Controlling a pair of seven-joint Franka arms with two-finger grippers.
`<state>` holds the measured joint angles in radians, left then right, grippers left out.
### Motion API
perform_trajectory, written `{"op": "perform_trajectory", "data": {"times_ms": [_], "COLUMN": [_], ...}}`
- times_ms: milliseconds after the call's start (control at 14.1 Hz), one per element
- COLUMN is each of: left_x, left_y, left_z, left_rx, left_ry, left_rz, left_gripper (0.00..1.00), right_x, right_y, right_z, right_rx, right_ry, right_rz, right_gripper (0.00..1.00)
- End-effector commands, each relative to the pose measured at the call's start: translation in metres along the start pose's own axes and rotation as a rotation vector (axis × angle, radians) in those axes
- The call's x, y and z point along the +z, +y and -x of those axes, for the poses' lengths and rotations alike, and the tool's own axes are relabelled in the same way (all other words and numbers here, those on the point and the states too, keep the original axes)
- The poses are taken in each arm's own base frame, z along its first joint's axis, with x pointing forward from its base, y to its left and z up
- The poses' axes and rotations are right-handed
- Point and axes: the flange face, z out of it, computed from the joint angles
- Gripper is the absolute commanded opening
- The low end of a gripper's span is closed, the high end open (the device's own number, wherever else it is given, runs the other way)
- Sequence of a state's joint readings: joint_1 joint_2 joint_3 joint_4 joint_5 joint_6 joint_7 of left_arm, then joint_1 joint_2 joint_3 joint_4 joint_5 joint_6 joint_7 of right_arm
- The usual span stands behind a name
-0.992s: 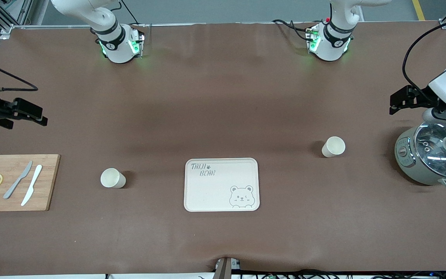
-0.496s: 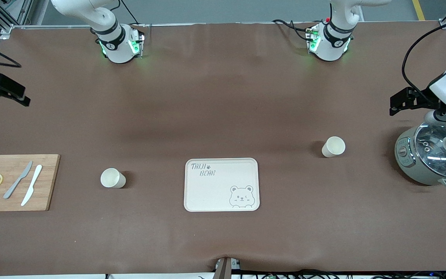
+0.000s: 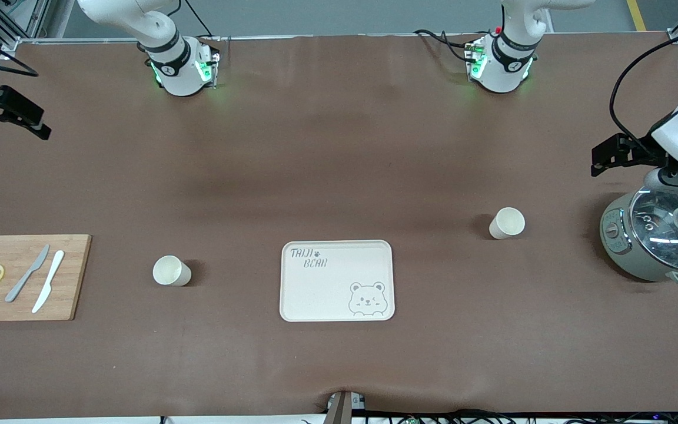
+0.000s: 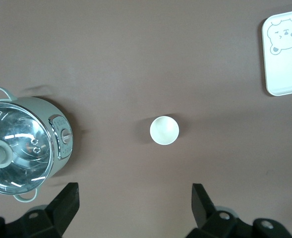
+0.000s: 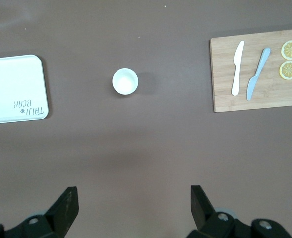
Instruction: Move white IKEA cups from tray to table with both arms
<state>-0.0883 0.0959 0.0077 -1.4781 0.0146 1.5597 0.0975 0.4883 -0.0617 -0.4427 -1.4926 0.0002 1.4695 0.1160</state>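
Both cups, one [image 3: 171, 271] toward the right arm's end and one [image 3: 507, 223] toward the left arm's, stand on the table [image 3: 339, 147] beside the bare tray [image 3: 337, 280], and the empty, wide-open right gripper [image 3: 6, 112] has just lifted away while the wide-open left gripper [image 3: 615, 154] waits above the pot [image 3: 657, 235], so the job looks done.

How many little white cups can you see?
2. One white cup stands on the table between the tray and the wooden cutting board. The other cup stands on the table between the tray and the pot. None seems hidden.
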Motion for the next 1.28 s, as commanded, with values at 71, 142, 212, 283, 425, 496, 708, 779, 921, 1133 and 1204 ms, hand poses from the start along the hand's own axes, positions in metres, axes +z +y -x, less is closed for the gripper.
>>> {"op": "perform_trajectory", "data": {"times_ms": [71,142,212,283,425,496,708,779,921,1133,1204], "left_x": [-0.001,-0.002,-0.002,0.000,0.000,0.001,0.004,0.003,0.001,0.004,0.004], "left_y": [-0.001,-0.002,-0.003,-0.003,-0.004,-0.004,-0.004,-0.005,-0.004,-0.005,-0.003], "left_z": [0.002,0.002,0.002,0.002,0.002,0.001,0.000,0.000,0.000,-0.001,-0.001], "left_rx": [0.008,0.010,0.010,0.019,0.035,0.035,0.035,0.033,0.035,0.033,0.036], "left_ry": [-0.010,-0.008,-0.008,-0.011,-0.012,-0.013,-0.018,-0.016,-0.011,-0.016,-0.016], "left_rz": [-0.024,-0.024,-0.024,-0.024,-0.024,-0.024,-0.023,-0.023,-0.022,-0.023,-0.023], "left_gripper": [1.00,1.00,1.00,1.00,1.00,1.00,1.00,1.00,1.00,1.00,1.00], "right_x": [0.001,0.000,-0.001,-0.003,-0.002,-0.003,0.000,0.001,0.000,0.000,0.000], "right_y": [-0.001,-0.002,-0.003,-0.003,-0.003,-0.002,-0.023,-0.024,-0.031,-0.026,-0.024], "right_z": [0.006,0.006,0.005,0.007,0.007,0.008,0.007,0.007,0.008,0.007,0.007], "right_rx": [0.006,0.005,0.002,-0.005,-0.010,-0.010,-0.034,-0.033,-0.037,-0.037,-0.034], "right_ry": [0.012,0.013,0.015,0.015,0.009,0.009,0.012,0.011,0.014,0.016,0.016], "right_rz": [0.027,0.029,0.031,0.030,0.031,0.030,0.059,0.063,0.062,0.062,0.062], "right_gripper": [1.00,1.00,1.00,1.00,1.00,1.00,1.00,1.00,1.00,1.00,1.00]}}
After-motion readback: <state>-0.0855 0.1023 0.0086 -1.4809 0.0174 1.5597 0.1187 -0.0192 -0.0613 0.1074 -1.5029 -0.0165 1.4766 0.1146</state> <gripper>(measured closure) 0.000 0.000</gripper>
